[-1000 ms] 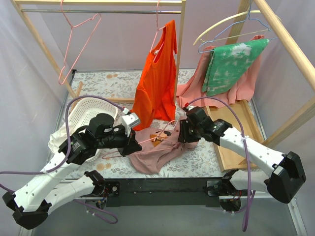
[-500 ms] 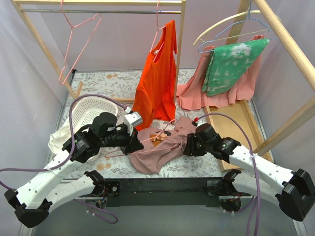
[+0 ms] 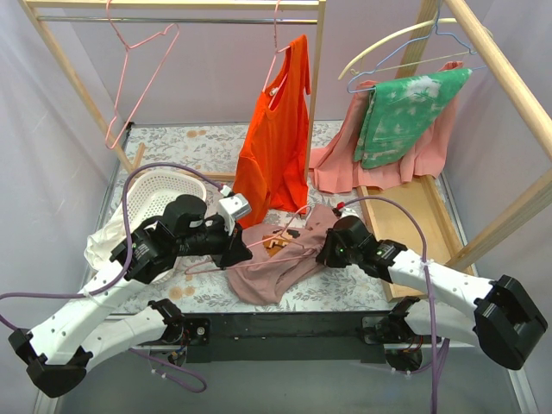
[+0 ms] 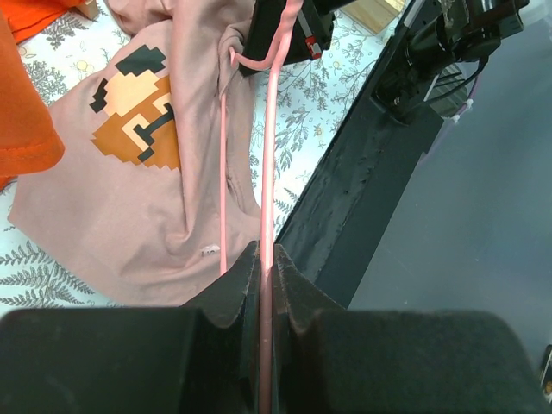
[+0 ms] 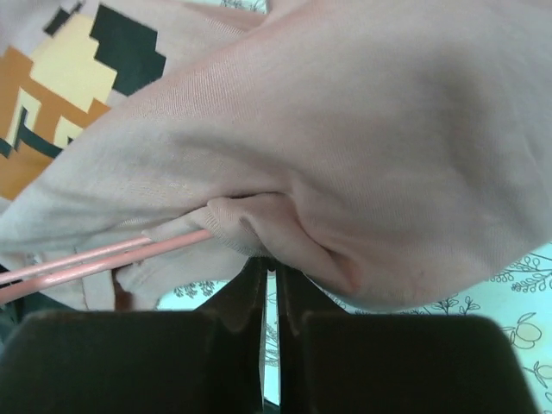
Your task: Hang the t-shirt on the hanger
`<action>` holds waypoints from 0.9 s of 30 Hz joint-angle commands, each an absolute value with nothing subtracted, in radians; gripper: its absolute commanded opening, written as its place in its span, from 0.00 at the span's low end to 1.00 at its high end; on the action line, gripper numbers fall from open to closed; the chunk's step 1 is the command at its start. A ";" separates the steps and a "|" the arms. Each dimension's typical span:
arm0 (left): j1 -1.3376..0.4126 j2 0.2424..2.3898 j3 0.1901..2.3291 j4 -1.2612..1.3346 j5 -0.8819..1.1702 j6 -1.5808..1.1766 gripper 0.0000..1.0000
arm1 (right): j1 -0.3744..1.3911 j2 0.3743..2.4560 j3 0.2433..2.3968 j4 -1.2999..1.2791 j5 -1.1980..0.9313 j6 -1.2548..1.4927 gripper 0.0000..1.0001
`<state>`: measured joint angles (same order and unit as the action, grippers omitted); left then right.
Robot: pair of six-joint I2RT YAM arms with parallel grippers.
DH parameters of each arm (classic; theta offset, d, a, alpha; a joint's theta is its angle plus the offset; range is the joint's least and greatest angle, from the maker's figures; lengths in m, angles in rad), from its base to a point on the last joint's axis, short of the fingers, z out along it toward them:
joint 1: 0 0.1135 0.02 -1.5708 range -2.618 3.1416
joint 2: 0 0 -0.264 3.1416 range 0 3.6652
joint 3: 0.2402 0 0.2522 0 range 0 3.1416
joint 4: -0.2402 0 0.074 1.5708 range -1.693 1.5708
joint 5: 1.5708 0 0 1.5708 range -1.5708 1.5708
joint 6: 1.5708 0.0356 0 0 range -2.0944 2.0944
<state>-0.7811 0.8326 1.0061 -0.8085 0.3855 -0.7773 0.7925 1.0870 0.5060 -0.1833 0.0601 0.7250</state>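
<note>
Right gripper (image 5: 269, 263) has closed, pinching the t-shirt (image 5: 388, 129); left gripper (image 4: 266, 250) pinches the hanger (image 4: 270, 129).

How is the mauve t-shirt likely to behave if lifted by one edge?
Likely floppy: the t-shirt lies creased and bunched, so it should sag from any pinch. Probably light: the thin fabric puckers softly at the right gripper. It may snag on the pink hanger wire threaded into it rather than slip free.

No word, number or brand mark can be read anywhere; the t-shirt (image 4: 155, 216) bears only a blocky pixel picture (image 4: 142, 112), without lettering.
</note>
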 commanded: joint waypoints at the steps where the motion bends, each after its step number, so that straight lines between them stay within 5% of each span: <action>1: -0.781 0.828 1.046 -0.784 0.387 -0.758 0.00 | 0.798 1.019 0.529 -0.257 0.179 0.781 0.03; 12: -0.782 0.815 0.963 -0.589 0.433 -0.744 0.00 | 0.804 0.999 0.790 -0.653 0.198 0.692 0.01; 27: -0.796 0.744 0.715 -0.068 0.345 -0.955 0.00 | 0.893 1.173 1.230 -0.784 0.170 0.637 0.01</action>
<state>-0.7856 0.7708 0.7845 -0.3401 0.4019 -0.8581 0.8780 1.1278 1.0767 -0.7635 0.1585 0.6720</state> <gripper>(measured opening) 0.046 0.033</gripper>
